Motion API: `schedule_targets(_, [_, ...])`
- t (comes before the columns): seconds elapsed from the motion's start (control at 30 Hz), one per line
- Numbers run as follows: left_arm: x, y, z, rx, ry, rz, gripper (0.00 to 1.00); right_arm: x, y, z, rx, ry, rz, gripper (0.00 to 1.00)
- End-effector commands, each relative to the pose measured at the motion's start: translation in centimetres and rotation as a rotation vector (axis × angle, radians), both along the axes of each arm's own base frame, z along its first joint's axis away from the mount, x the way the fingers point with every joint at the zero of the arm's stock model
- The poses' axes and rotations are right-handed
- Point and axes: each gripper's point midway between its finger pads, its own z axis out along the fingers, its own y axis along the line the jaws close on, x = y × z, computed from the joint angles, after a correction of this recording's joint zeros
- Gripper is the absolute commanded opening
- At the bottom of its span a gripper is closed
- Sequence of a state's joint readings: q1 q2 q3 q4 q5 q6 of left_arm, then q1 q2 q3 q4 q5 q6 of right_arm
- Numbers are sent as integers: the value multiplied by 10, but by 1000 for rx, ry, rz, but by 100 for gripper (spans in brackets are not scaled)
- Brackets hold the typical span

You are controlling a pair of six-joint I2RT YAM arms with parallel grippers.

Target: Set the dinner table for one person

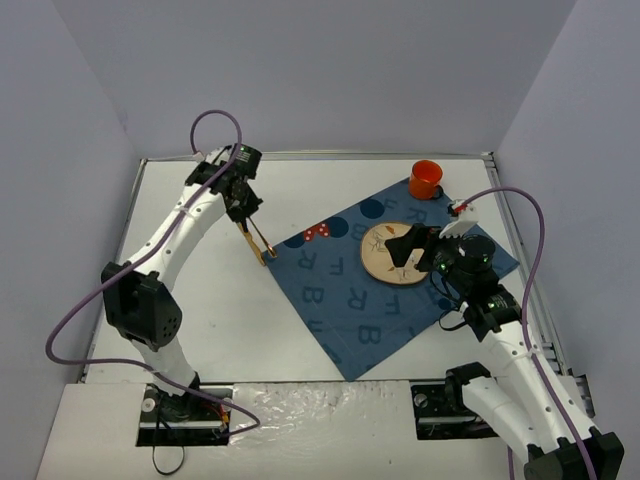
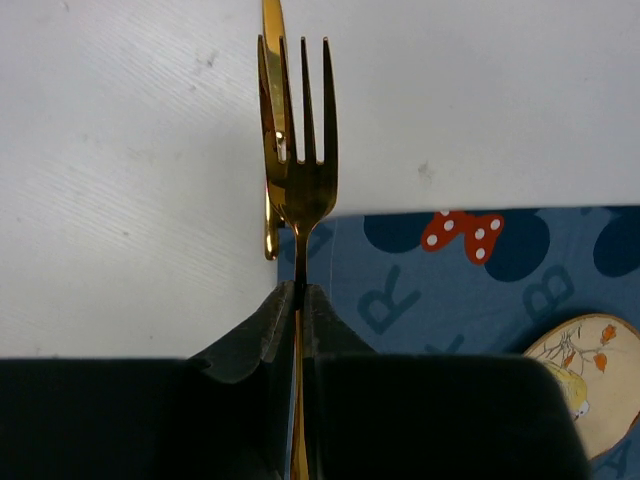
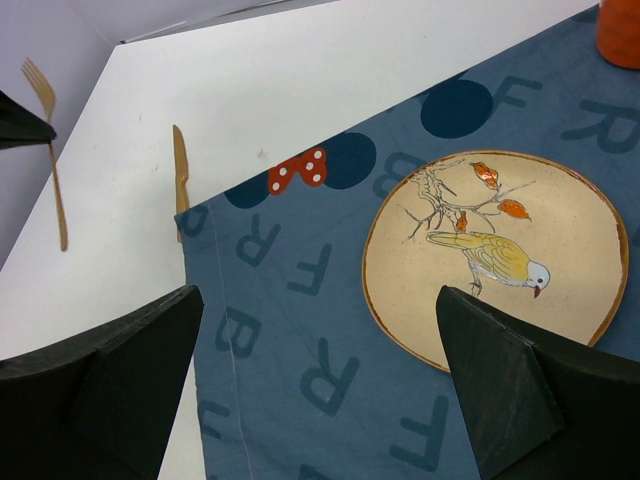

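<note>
your left hand (image 2: 300, 305) pinches the gold fork (image 2: 305, 180) over the table (image 2: 120, 150); your right hand (image 3: 318, 292) is spread wide.

Gold fork (image 2: 303, 180), blue letter-printed cloth (image 1: 340, 290)

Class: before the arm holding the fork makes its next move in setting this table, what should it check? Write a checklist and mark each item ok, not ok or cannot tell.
1. Fork gripped firmly: ok. The left gripper is shut on its handle.
2. Fork's lower end clear of the dinner table: cannot tell.
3. Right gripper free: ok. It is open and empty above the plate.
4. Plate on the blue cloth: ok.
5. Knife beside the plate: not ok. It lies at the cloth's left edge, apart from the plate.
6. Orange cup upright: ok. It stands at the cloth's far corner.
</note>
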State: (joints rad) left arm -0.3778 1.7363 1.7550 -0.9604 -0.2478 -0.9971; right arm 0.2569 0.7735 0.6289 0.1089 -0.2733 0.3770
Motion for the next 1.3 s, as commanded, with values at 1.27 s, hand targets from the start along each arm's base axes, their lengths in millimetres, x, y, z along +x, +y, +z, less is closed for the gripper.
schedule_targets(1.27, [-104, -210, -147, -147, 165, -24, 0, -12, 2, 14, 31, -67, 11, 100])
